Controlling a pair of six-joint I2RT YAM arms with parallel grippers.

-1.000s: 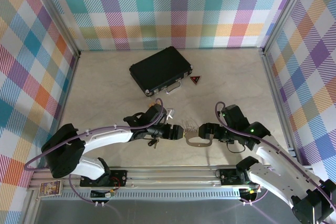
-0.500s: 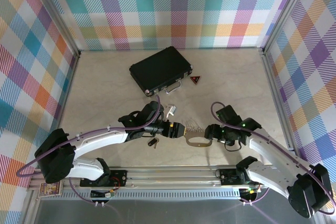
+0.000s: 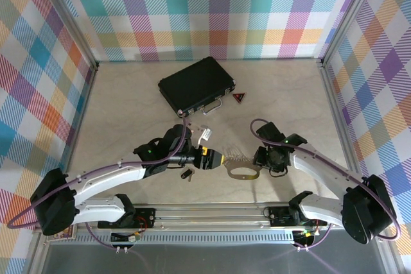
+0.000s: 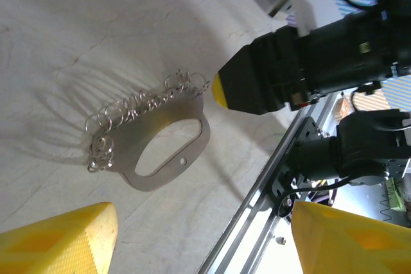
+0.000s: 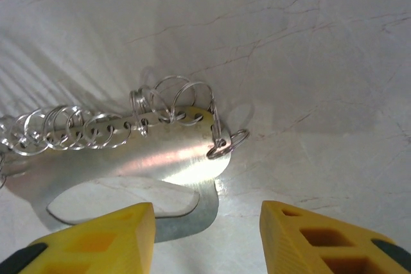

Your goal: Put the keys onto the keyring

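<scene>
Keys: the dark-headed one [image 3: 187, 174] lies loose on the pale, veined tabletop [image 3: 128, 107] beneath the left forearm, apart from the ring and not threaded.

Left gripper [image 3: 218, 158]: the arm has risen over the last second. Its yellow fingertips stand wide apart with nothing between them, just off the ring's left end.

Keyring [image 3: 243, 171]: unmoved, near the table's front centre. It is a flat brushed-metal plate with an oval cut-out, and thin wire split rings fan along its far edge, glinting.

Right gripper [image 3: 262, 158]: swung round, now coming in from the lower right. Its fingers are apart, straddling the plate's rounded right end, with no clamp seen.

Judgement: the arms are bracketing the ring to steady it, and key pickup has not begun.
</scene>
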